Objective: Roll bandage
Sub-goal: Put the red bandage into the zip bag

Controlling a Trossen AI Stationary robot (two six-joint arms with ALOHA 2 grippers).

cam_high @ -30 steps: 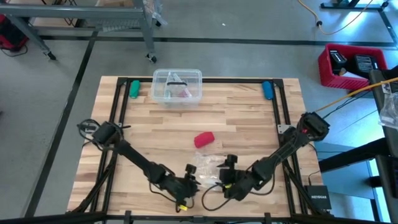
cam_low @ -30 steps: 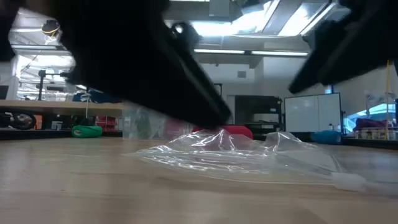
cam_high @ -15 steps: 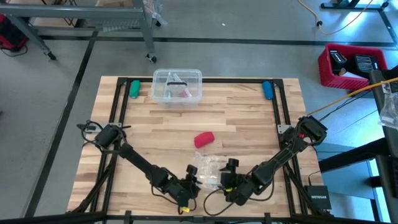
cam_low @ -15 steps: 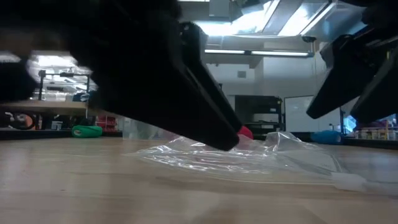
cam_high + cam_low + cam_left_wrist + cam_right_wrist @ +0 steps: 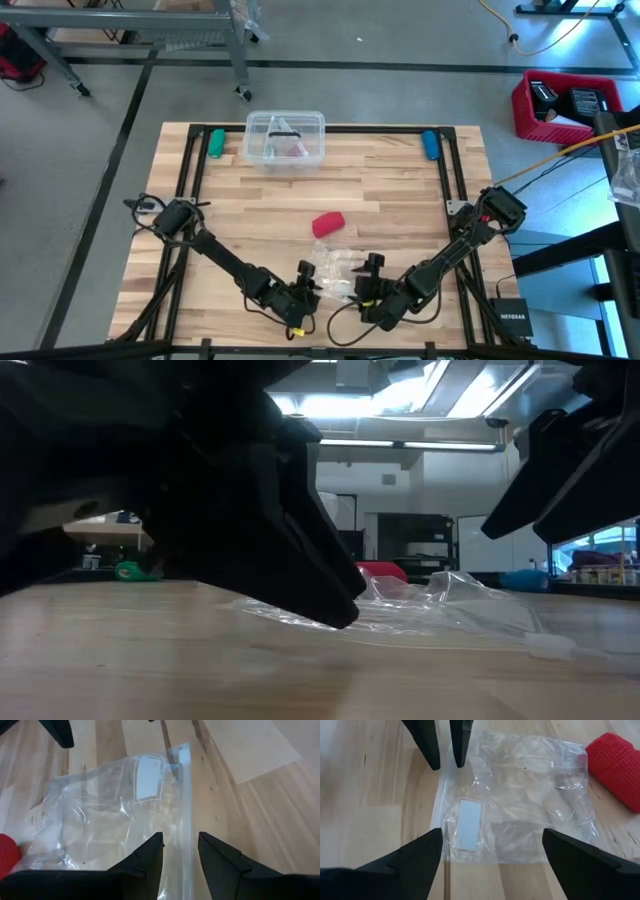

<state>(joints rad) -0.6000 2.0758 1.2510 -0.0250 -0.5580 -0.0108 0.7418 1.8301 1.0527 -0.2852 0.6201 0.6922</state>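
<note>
From above, we see a wooden table (image 5: 400, 190) on a grey floor. The red bandage (image 5: 328, 223) lies rolled up near the middle. Nearer to us lies a clear plastic bag (image 5: 338, 273). The left gripper (image 5: 307, 283) sits at the bag's left edge and the right gripper (image 5: 366, 277) at its right edge. A clear box (image 5: 285, 139) stands at the far edge, between a green thing (image 5: 215, 142) and a blue thing (image 5: 430, 144). A red crate (image 5: 562, 105) sits on the floor to the right.

From table height, dark arms hide much of the bright room. The bandage (image 5: 385, 571) peeks out behind the bag (image 5: 450, 610).

In the left wrist view, the fingers (image 5: 145, 862) stand a little apart, holding nothing, over the bag (image 5: 110, 810).

In the right wrist view, the fingers (image 5: 415, 857) are spread wide and empty. The bag (image 5: 515, 805) has a white label (image 5: 469, 824); we cannot read it. The bandage (image 5: 616, 766) lies just beside the bag.
</note>
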